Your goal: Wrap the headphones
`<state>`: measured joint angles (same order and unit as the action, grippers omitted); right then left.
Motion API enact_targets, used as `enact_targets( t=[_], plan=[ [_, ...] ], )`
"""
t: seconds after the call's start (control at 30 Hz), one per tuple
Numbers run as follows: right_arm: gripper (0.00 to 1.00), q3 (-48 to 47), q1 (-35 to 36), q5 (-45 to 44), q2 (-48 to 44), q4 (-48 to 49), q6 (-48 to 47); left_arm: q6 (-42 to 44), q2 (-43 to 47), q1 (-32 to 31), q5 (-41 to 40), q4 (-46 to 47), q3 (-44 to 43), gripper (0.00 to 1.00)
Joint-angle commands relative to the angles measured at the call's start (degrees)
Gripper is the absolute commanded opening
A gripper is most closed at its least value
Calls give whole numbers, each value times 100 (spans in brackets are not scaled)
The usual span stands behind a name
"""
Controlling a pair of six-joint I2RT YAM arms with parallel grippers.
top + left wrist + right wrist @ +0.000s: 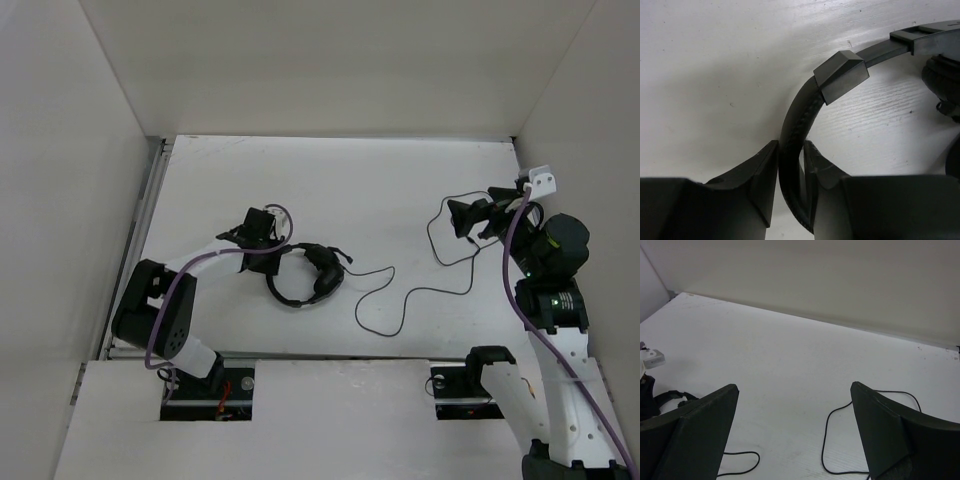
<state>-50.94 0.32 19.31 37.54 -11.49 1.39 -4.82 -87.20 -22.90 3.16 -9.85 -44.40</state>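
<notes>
While the left gripper [790, 157] straddles the headband [800, 115] of the headphones [305, 275] with near-closed fingers [762, 172], the right gripper [794, 390] gapes wide, holding nothing. Headphones lie left of centre on the table [350, 180]; their cord [400, 300] snakes rightward, looping up beside the right gripper.

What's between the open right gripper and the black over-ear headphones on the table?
Top view: between the right gripper and the black over-ear headphones, only their thin black cord loops across the bare white table.
</notes>
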Motion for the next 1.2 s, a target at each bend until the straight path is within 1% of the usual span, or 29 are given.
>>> enact_targets(
  t=[0.0, 0.07, 0.17, 0.33, 0.5, 0.6, 0.63, 0.77, 0.8, 0.9, 1.0, 1.17],
  plan=[
    [100, -162, -63, 38, -10, 366, 90, -37, 27, -87, -158, -131, -25, 28],
    [100, -162, -71, 38, -10, 366, 90, -45, 97, -123, -201, -167, 54, 35],
    [100, -153, -80, 38, -18, 384, 90, -45, 185, -140, -280, -237, 151, 42],
    [100, -145, -98, 38, -19, 419, 99, -80, 291, -307, -272, -369, 353, 42],
    [100, -153, -107, 29, -36, 419, 99, -37, 256, -413, -298, -483, 371, 40],
    [100, -162, -107, 38, -54, 419, 99, -2, 212, -457, -298, -457, 362, 35],
    [100, -162, -107, 38, -62, 419, 99, -1, 195, -466, -290, -431, 371, 32],
    [100, -153, -133, 38, -80, 402, 90, 42, 89, -457, -228, -360, 353, 8],
    [100, -145, -133, 38, -98, 393, 90, 51, 63, -457, -202, -343, 353, 3],
    [100, -127, -133, 46, -115, 366, 90, 69, 45, -457, -158, -264, 310, 0],
    [100, -101, -107, 99, -142, 305, 99, 34, 98, -439, -140, -158, 231, 0],
    [100, -100, -37, 669, -151, 51, 20, 33, 238, -273, 35, -114, -164, 0]
  ],
)
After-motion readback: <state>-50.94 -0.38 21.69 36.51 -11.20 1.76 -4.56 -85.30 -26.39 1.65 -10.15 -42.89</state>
